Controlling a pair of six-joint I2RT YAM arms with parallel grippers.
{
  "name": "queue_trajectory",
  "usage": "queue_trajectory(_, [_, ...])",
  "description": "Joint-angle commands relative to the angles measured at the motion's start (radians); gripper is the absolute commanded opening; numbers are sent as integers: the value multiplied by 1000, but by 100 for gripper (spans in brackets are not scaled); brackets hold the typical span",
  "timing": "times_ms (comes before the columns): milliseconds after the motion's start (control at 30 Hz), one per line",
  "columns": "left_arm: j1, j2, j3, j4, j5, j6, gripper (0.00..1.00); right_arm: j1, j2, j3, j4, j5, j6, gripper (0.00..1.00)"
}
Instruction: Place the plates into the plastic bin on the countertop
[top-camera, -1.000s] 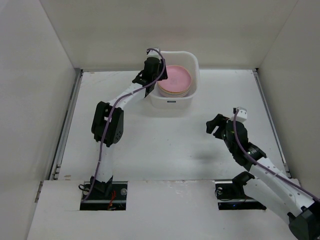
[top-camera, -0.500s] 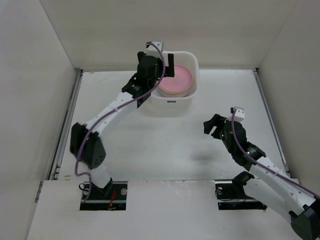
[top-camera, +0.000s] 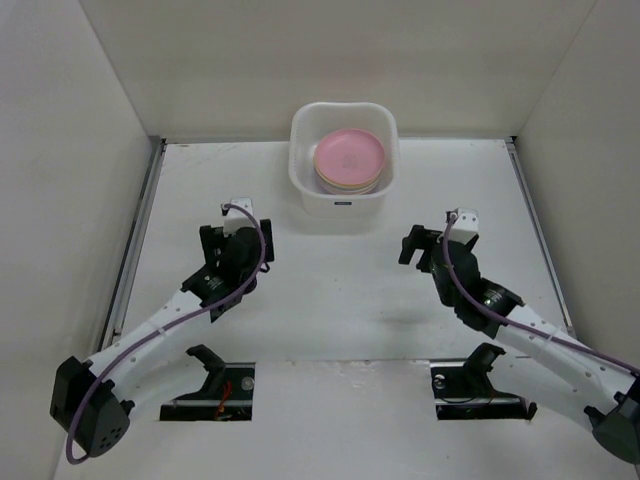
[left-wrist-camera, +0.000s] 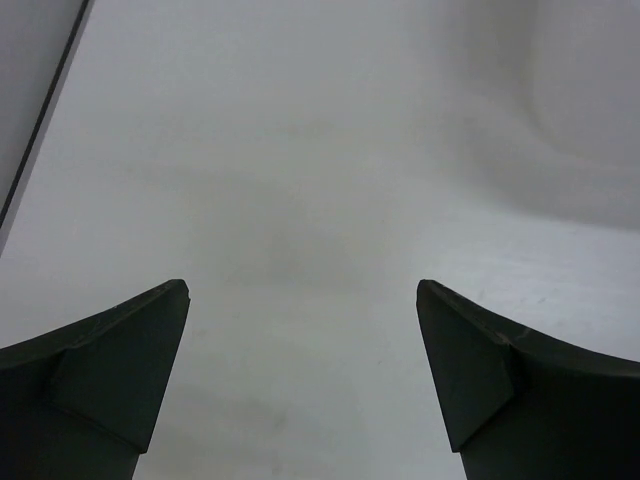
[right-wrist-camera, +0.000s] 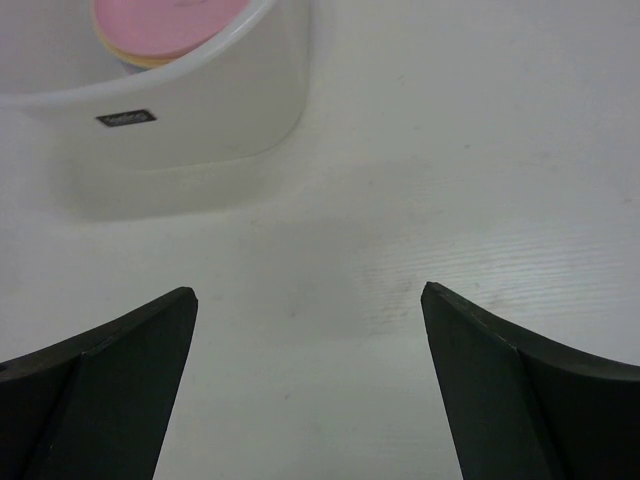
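Observation:
The plastic bin stands at the far middle of the countertop. Inside it lies a stack of plates with a pink one on top and cream and yellow-orange edges below. My left gripper hovers open and empty over bare countertop, near and left of the bin. My right gripper is open and empty, near and right of the bin. In the right wrist view the bin and the pink plate lie ahead of the open right gripper. The left gripper faces only white surface.
Grey metal rails run along the left and right edges of the countertop; the left rail also shows in the left wrist view. White walls enclose the back and both sides. The arm bases sit at the near edge.
My left arm has drawn back from the bin to the near left of the countertop, leaving the pink plate on the stack. The right gripper shifted slightly toward the bin.

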Motion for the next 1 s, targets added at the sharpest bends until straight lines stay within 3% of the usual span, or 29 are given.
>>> queue_trajectory(0, [-18, -119, -24, -218, -118, -188, 100, 6, -22, 5, 31, 206, -50, 100])
queue_trajectory(233, [-30, -293, -130, -310, -105, -409, 100, -23, -106, -96, 34, 361, -40, 100])
queue_trajectory(500, [-48, -313, -241, -358, -115, -558, 100, -69, -151, -141, 29, 322, -24, 100])
queue_trajectory(967, [5, -262, -239, -361, -131, -575, 100, -72, -157, -152, 37, 308, -18, 100])
